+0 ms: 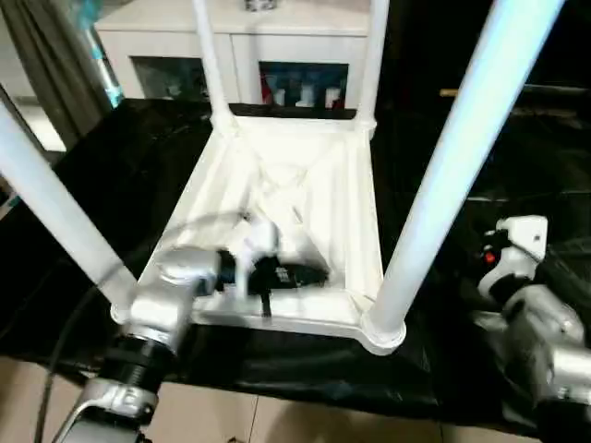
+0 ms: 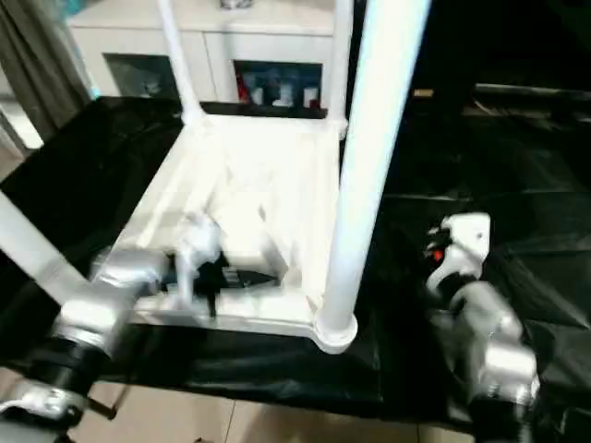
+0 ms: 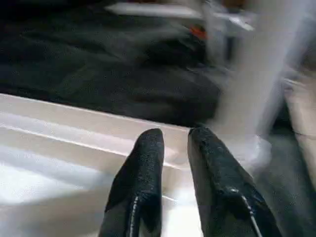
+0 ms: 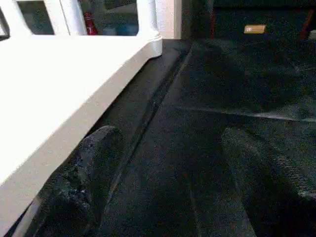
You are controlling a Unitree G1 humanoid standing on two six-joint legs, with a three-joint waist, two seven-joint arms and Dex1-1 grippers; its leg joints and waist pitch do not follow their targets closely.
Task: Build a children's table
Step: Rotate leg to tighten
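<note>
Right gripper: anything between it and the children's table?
No. In the right wrist view, bare black sheet separates the open right gripper from the children's table.

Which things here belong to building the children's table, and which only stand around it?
Belong to the job:
- table top, lying upside down
- four white legs, e.g. near right leg, standing in the corner sockets

Only around:
- black-sheeted table
- white cabinet behind
</note>
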